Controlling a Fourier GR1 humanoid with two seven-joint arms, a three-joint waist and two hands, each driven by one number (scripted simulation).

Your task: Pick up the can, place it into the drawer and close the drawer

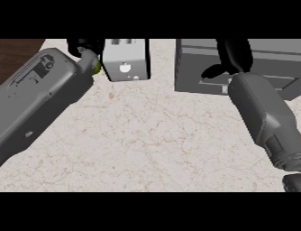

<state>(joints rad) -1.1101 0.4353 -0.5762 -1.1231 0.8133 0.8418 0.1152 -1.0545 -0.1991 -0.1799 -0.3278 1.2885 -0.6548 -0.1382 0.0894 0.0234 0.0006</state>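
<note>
At the desk's [146, 144] near edge, the right forearm [273, 122] enters by the near right corner. The left forearm [33, 99] runs from the near left side toward the far left corner.

Toward the far edge, right of centre, the right hand [234, 56] lies over the dark drawer unit [280, 56]. Its fingers are straight, its thumb is spread leftward, and it holds nothing. A paler recess shows along the unit's near side, but it cannot be told whether this is the drawer standing open.

At the far edge, left of centre, the left hand [80, 46] is largely hidden behind its own wrist, so its grasp cannot be told.

The can [98, 66] shows only as a narrow yellow-green sliver. It sits just beside that wrist and close against the left side of a light grey box [128, 56]. Its shape, label and posture are hidden.

Probable hazards:
- With so little room, lifting the can could scrape or tip it against the box.
- The can must cross the far edge to reach the drawer unit, well apart on the right, and the box stands in that path.
- The right hand occupies the space above the unit, so the two hands could meet there.
</note>
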